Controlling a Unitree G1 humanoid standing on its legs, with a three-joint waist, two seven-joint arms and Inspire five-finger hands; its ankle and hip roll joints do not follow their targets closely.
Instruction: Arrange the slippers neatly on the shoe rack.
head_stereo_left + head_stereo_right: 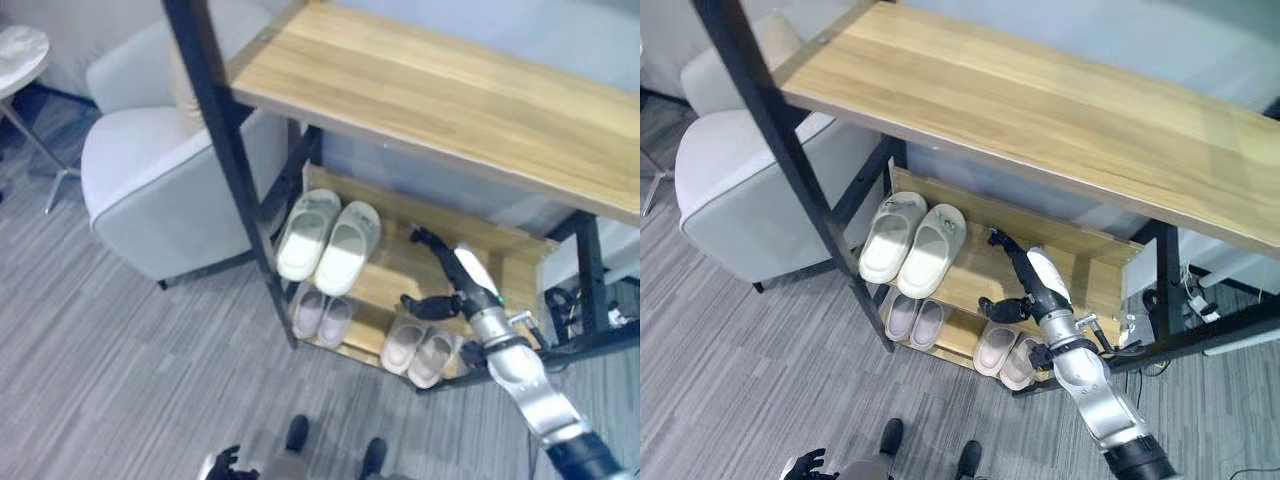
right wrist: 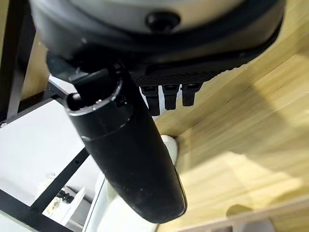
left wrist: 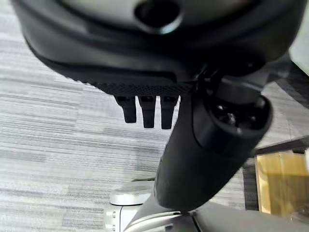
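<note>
Three pairs of slippers sit on the shoe rack point(image 1: 235, 165). The white slippers point(image 1: 328, 238) lie side by side on the middle shelf point(image 1: 1080, 262), at its left end, with their toes pointing toward the back of the rack. The two touch along their sides. Under them, on the bottom shelf point(image 1: 365, 325), a small pale pink pair point(image 1: 322, 314) sits near the left post. A beige pair point(image 1: 421, 352) sits further right on that same shelf, well apart from the pink ones.

The right hand point(image 1: 1025, 283) reaches into the middle shelf, to the right of the white slippers and not touching them. Its fingers are stretched out straight toward the back of the rack, and its thumb point(image 1: 1002, 308) sticks out to the side. It holds nothing. In the right wrist view, the fingertips point(image 2: 169, 96) point at bare yellow wood, and a bit of a white slipper point(image 2: 170, 147) peeks out past the thumb.

The left hand point(image 1: 227, 464) hangs low by the floor, away from the rack. In the left wrist view its fingers point(image 3: 147, 111) hang down loosely over the grey striped carpet point(image 3: 58, 145), with nothing in them.

The rack has black metal posts and a wide wooden top board point(image 1: 450, 100). A light grey armchair point(image 1: 150, 190) stands just to the left of the rack, and a little round side table point(image 1: 18, 55) stands past the chair.
</note>
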